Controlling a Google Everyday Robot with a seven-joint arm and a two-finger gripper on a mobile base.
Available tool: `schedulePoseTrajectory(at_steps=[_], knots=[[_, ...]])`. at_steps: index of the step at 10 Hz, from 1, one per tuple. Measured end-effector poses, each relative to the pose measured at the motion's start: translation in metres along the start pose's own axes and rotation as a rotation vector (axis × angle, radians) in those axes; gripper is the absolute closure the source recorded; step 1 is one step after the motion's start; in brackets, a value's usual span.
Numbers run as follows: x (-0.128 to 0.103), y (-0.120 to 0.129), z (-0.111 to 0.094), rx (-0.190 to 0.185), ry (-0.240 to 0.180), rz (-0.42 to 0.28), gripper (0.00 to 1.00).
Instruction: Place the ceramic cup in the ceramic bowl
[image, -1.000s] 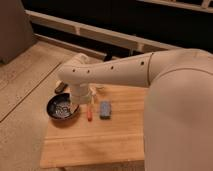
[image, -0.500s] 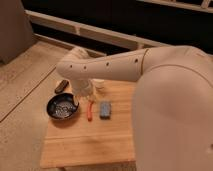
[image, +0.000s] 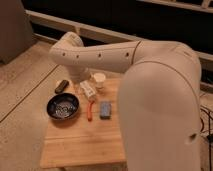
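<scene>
The ceramic cup (image: 99, 79), small and cream-white, stands upright at the back of the wooden table (image: 80, 142). The ceramic bowl (image: 63, 107), wide and dark with pale speckles inside, sits at the table's left side, apart from the cup. My white arm reaches in from the right, bends at the upper left and comes down at the table's back. My gripper (image: 82, 80) is at its end, just left of the cup and above a white patterned packet; most of it is hidden by the forearm.
A white patterned packet (image: 88, 90) lies between cup and bowl. A dark brown oblong object (image: 61, 86) lies behind the bowl. An orange stick-like item (image: 90, 111) and a blue block (image: 105, 109) lie mid-table. My arm's large body covers the right side.
The arm's end has moved back from over the bowl. The bowl now shows whole, and the cup has come into view.
</scene>
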Motion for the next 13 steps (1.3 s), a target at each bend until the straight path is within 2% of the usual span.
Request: schedulePoseTrajectory(at_steps=[1, 4, 5, 6, 7, 8, 9, 11, 12, 13], knots=[[-0.003, -0.001, -0.004, -0.001, -0.011, -0.014, 0.35], [-0.003, -0.001, -0.001, 0.004, -0.007, -0.025, 0.35], [-0.005, -0.008, 0.004, 0.029, -0.003, -0.035, 0.35], [-0.016, -0.026, 0.011, 0.084, -0.012, -0.062, 0.35], [-0.024, -0.035, 0.014, 0.103, -0.023, -0.082, 0.35], [-0.035, -0.042, 0.018, 0.099, -0.046, -0.113, 0.35], [-0.044, -0.042, 0.022, 0.067, -0.073, -0.145, 0.35], [-0.061, -0.033, 0.029, -0.057, -0.148, -0.197, 0.35], [-0.065, -0.033, 0.03, -0.101, -0.176, -0.212, 0.35], [-0.071, -0.039, 0.034, -0.163, -0.216, -0.234, 0.35]])
